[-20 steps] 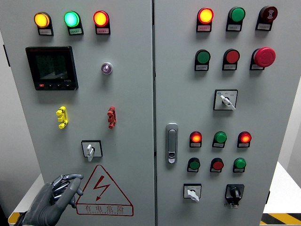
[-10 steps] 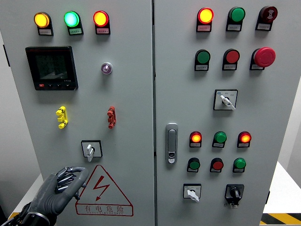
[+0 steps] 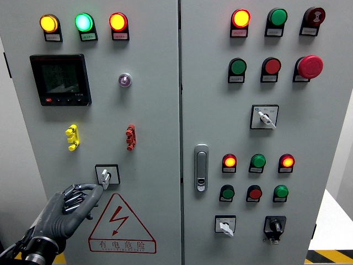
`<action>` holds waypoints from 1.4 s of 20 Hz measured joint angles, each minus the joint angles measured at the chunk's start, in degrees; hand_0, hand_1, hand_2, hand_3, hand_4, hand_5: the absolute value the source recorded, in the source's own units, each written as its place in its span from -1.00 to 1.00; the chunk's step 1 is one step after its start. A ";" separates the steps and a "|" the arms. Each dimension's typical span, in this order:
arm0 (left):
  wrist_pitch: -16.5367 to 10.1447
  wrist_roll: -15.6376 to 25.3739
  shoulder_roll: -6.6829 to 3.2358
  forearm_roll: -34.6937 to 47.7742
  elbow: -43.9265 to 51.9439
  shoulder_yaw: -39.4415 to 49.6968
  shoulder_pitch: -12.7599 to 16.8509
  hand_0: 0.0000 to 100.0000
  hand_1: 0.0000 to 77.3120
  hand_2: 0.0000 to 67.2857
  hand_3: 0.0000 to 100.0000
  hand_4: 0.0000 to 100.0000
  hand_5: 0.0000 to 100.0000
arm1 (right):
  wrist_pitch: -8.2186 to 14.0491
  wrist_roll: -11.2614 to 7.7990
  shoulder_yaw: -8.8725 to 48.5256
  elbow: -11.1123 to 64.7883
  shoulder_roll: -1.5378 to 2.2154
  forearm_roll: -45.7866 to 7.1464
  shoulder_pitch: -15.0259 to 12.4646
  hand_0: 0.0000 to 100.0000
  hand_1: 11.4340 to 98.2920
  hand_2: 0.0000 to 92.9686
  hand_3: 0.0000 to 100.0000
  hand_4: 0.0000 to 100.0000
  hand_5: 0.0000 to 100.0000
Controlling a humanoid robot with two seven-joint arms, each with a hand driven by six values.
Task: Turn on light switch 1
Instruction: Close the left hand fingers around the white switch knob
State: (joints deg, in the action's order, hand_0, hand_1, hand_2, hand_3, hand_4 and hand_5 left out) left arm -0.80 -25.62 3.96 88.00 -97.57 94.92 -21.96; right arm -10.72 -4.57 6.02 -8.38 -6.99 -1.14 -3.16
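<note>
A grey control cabinet fills the head view. On its left door, a small rotary selector switch [image 3: 106, 175] on a black square plate sits above the warning triangle, its white handle pointing down. My left hand [image 3: 75, 205], grey and black, comes up from the lower left with its fingers curled loosely and empty. Its fingertips [image 3: 95, 190] are just below and left of the switch, close to it, one right at the handle's lower end. The right hand is out of view.
Yellow [image 3: 72, 137] and red [image 3: 130, 137] toggles sit above the switch, a black meter display [image 3: 60, 79] higher up. The red warning triangle [image 3: 120, 222] lies under the hand's reach. The right door carries a handle [image 3: 202, 167], pushbuttons, lamps and more selectors [image 3: 265, 117].
My left hand has risen and moved right, from beside the warning triangle's lower left up to just under the selector switch. The switch handle has not turned.
</note>
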 measured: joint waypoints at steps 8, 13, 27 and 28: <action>0.45 -1.73 0.03 1.18 2.18 -0.29 -2.50 -1.00 0.32 0.16 0.46 0.68 0.26 | 0.00 0.00 -0.02 -0.05 -0.04 0.00 0.00 -1.00 -0.82 -1.00 -0.61 -0.61 -0.79; 0.53 -1.81 0.10 1.13 2.21 -0.83 -2.80 -1.00 0.32 0.17 0.47 0.69 0.26 | 0.00 -0.01 -0.02 -0.05 -0.04 0.00 0.00 -1.00 -0.81 -1.00 -0.61 -0.61 -0.79; 2.78 -4.23 0.44 1.17 2.36 -2.02 -3.97 -1.00 0.30 0.22 0.48 0.67 0.31 | 0.00 0.01 -0.04 0.01 -0.03 0.00 0.00 -1.00 -0.81 -1.00 -0.61 -0.61 -0.79; 2.85 -4.26 0.44 1.20 2.42 -2.02 -4.15 -1.00 0.30 0.22 0.48 0.67 0.31 | 0.00 0.01 -0.04 0.01 -0.04 0.00 0.00 -1.00 -0.81 -1.00 -0.61 -0.61 -0.79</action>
State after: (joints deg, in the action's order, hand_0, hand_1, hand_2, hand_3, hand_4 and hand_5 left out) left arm 2.05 -29.88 4.40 89.20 -95.15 92.90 -26.10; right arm -10.72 -4.56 5.98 -8.38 -7.03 -1.14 -3.16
